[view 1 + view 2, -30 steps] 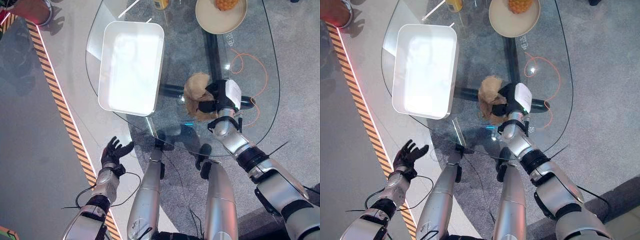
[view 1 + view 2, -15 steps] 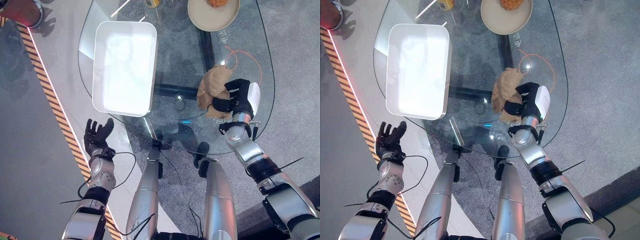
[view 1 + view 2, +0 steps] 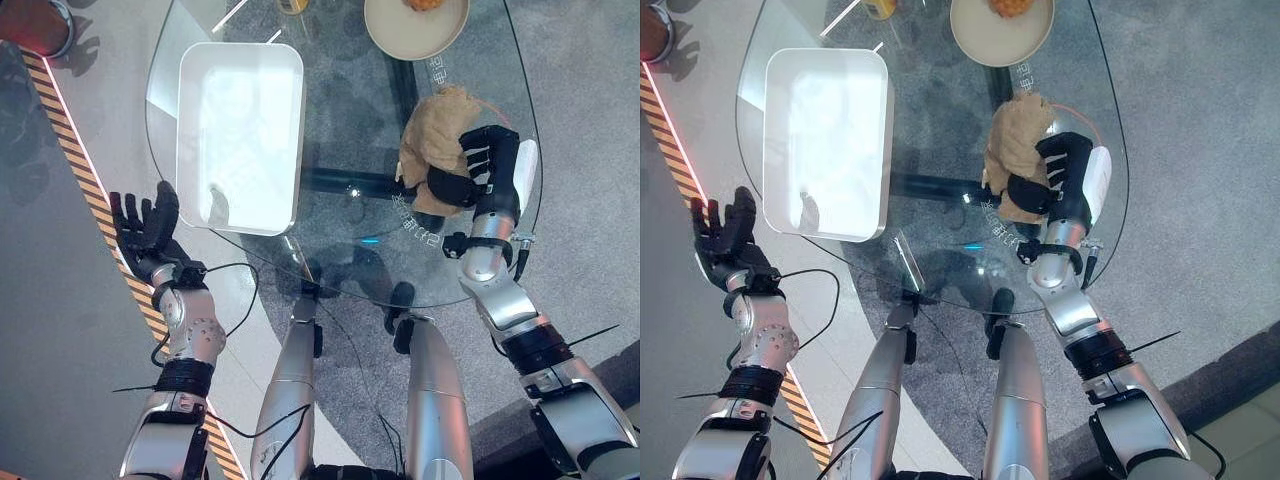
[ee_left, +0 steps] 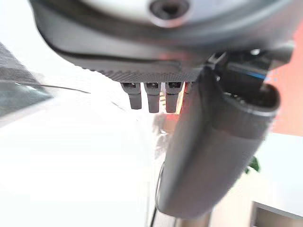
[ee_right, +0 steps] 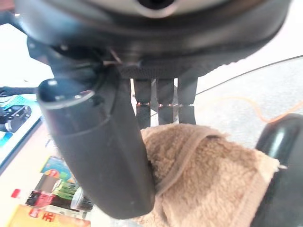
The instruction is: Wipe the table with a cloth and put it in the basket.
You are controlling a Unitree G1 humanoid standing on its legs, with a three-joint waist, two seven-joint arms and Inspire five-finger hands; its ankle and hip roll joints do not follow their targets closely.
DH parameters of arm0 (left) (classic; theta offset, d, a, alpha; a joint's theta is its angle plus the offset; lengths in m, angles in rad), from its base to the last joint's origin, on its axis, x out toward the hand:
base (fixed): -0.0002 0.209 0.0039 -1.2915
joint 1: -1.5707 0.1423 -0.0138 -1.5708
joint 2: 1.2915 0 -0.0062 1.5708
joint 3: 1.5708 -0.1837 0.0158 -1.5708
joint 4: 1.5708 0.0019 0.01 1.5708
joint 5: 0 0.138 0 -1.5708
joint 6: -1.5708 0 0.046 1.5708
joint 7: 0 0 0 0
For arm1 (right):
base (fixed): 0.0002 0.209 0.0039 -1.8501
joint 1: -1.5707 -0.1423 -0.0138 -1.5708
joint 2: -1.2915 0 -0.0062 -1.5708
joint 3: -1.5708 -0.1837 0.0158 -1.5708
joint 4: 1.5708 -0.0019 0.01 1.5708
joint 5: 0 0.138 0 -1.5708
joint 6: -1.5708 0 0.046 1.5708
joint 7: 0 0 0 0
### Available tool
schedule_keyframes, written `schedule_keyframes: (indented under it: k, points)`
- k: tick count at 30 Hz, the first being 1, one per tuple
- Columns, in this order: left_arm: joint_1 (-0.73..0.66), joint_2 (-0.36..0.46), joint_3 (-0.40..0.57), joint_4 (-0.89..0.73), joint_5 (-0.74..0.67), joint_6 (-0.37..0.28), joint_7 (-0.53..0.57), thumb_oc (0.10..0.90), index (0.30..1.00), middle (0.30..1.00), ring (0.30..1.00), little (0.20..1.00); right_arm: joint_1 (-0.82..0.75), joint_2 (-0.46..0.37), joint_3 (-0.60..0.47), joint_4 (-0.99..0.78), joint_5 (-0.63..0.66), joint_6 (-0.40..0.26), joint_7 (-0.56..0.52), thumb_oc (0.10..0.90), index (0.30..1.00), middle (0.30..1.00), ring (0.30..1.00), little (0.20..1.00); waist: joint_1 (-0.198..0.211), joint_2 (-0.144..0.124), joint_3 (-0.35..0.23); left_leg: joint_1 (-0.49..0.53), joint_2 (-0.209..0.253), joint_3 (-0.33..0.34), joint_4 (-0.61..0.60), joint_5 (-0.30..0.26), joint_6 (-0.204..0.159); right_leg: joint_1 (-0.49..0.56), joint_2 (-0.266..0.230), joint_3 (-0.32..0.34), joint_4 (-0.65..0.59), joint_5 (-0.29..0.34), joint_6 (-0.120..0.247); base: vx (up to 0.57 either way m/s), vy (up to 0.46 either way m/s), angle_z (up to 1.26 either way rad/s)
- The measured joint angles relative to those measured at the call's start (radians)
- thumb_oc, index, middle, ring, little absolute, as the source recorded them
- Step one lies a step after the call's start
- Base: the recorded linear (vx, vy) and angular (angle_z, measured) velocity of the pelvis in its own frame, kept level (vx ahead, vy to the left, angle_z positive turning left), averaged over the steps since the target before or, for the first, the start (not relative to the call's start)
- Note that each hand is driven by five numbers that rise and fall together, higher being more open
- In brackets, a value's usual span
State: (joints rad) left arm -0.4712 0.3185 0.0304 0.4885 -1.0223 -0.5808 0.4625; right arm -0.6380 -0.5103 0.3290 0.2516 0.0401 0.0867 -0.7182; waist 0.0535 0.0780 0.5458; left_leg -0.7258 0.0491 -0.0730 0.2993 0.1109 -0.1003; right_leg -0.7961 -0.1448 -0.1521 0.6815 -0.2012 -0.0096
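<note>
Over the counter, right side: crumpled tan terry cloth [image 3: 432, 150] held up off the glass, bunched into a lump, in the right hand.
Cloth contact: right hand [image 3: 492, 172] holds the cloth's right edge, thumb and fingers [image 5: 158, 105] curled into the pile; the right wrist view shows the terry pinched between thumb and fingers.
Right hand detail: white cover visible on its outer side; forearm comes in from the lower right.
Counter: oval clear glass counter [image 3: 345, 120] on a dark frame, grey carpet visible through it.
Basket: white rectangular basket [image 3: 240, 135] on the counter's left part, well apart from the cloth, nothing visible inside, long side running away from the robot.
Far edge: round beige plate [image 3: 415, 28] beyond the cloth, with something yellow-orange on it, cut off by the frame; cannot tell what it is.
Also far edge: bottom of a yellow container [image 3: 879, 8] near the basket's far corner, mostly out of frame.
Under the glass: thin orange cable [image 3: 1095, 140] loops on the carpet next to the right hand.
Left hand: left hand [image 3: 143, 225] off the counter, raised over the floor left of the basket, fingers spread apart and straight, holding nothing.
Floor left: yellow-black hazard stripe [image 3: 85, 185] runs diagonally past the left hand; red round object [image 3: 35, 22] at the far left corner.
</note>
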Motion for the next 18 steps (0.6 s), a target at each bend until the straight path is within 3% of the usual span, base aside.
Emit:
schedule_keyframes:
  k: [4, 10, 18]
  points:
    - [0.003, -0.005, 0.025, -0.036, 0.094, -0.014, 0.074, 0.800, 0.900, 0.900, 0.900, 0.900, 0.008, 0.000, -0.002, 0.000, -0.003, -0.002, 0.000, 0.100, 0.300, 0.300, 0.300, 0.200, 0.001, 0.000, 0.000, -0.002, 0.001, 0.000, 0.000, 0.000, 0.000, 0.000, 0.001, -0.001, -0.002, 0.000, 0.000, 0.00, 0.000, 0.00]
    - [0.011, -0.005, 0.026, -0.114, 0.210, -0.022, 0.087, 0.800, 0.900, 0.900, 0.900, 0.900, 0.019, 0.006, -0.016, -0.018, -0.006, -0.003, 0.011, 0.100, 0.300, 0.300, 0.300, 0.200, 0.003, -0.002, 0.001, -0.004, 0.001, -0.001, 0.000, 0.000, 0.000, 0.000, 0.001, -0.002, -0.003, 0.001, 0.000, 0.00, 0.000, 0.00]
    - [0.003, -0.004, 0.009, -0.232, 0.222, 0.036, -0.111, 0.800, 0.900, 0.900, 0.900, 0.900, 0.028, 0.017, -0.023, -0.096, -0.042, -0.038, 0.068, 0.100, 0.300, 0.300, 0.300, 0.200, -0.001, -0.004, 0.002, -0.005, 0.001, -0.001, 0.000, 0.000, 0.000, 0.000, 0.001, -0.001, -0.006, 0.001, 0.002, 0.00, 0.000, 0.00]
